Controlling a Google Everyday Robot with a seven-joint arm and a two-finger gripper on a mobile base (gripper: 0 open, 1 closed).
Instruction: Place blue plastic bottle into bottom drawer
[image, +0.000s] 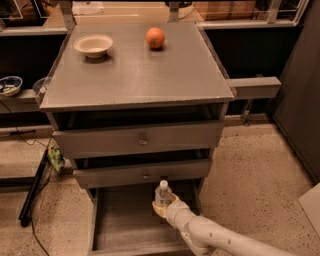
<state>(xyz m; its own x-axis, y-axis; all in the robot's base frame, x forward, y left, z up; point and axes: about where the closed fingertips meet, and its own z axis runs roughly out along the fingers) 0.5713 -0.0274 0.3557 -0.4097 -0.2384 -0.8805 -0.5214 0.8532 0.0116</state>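
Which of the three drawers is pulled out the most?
The bottom drawer: its floor shows, with the gripper holding the blue plastic bottle over it. The two knobbed drawers barely stick out.

I hold the blue plastic bottle (162, 193) in my gripper (161, 205), which is clamped around its lower half above the back right part of the bottom drawer (122, 226). The bottle is small and clear with a faint bluish tint, a white screw cap and a pale label, and it stands upright, cap on top. The drawer is grey and pulled out, showing a plain flat floor, side walls and a low front lip. I cannot tell whether the bottle's base touches that floor.
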